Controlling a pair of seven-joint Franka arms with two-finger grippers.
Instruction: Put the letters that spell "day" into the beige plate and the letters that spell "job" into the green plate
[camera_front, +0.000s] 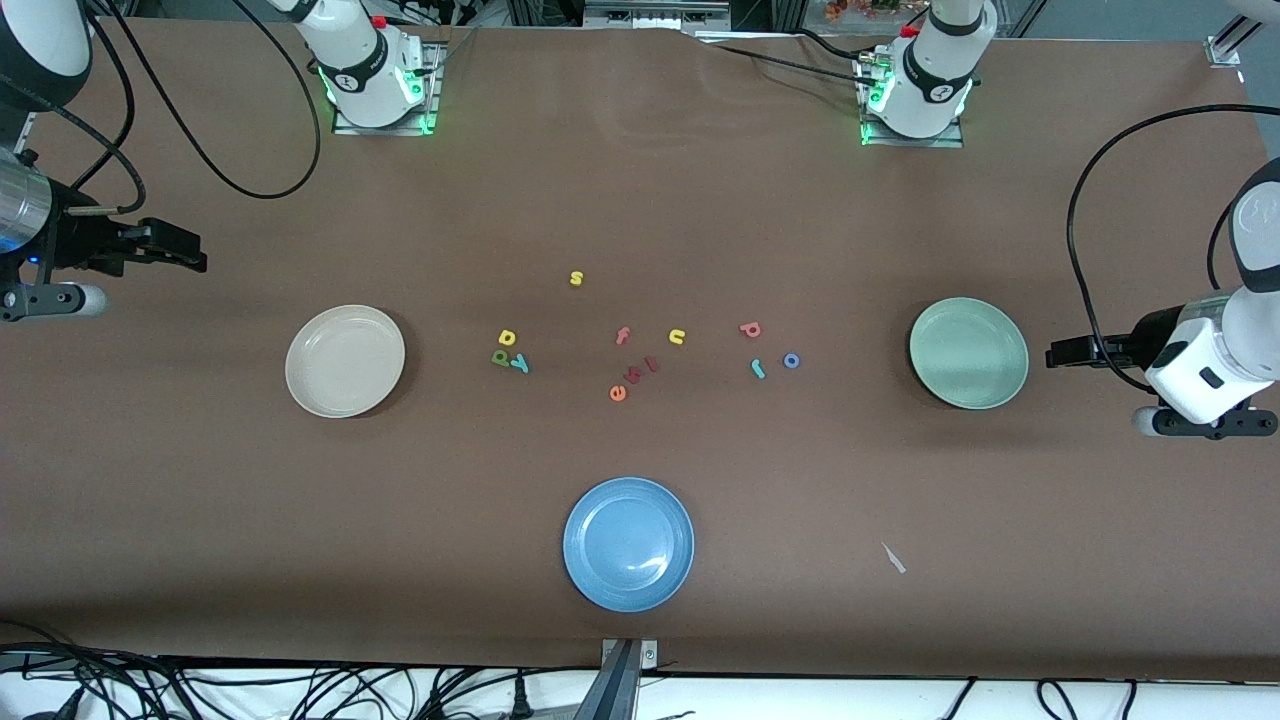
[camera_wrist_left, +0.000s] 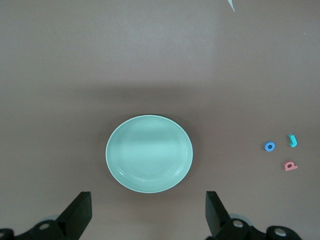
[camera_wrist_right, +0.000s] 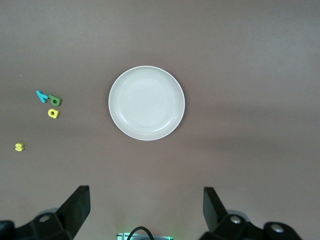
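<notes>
Nearest the camera sits a blue plate (camera_front: 628, 543), with nothing in it. No letter has been put away yet, so the whole job is left to do. Yellow a (camera_front: 507, 338), green d (camera_front: 499, 357) and teal y (camera_front: 520, 364) lie bunched together on the table, near the beige plate (camera_front: 345, 361), which is bare. Teal j (camera_front: 758, 369), blue o (camera_front: 791, 360) and red b (camera_front: 750, 329) lie near the green plate (camera_front: 968, 352), bare too. Both arms wait at the table ends. The left gripper (camera_front: 1062, 352) hangs beside the green plate, fingers spread wide, holding nothing. The right gripper (camera_front: 190, 258) hangs up near the beige plate, also wide apart and holding nothing.
</notes>
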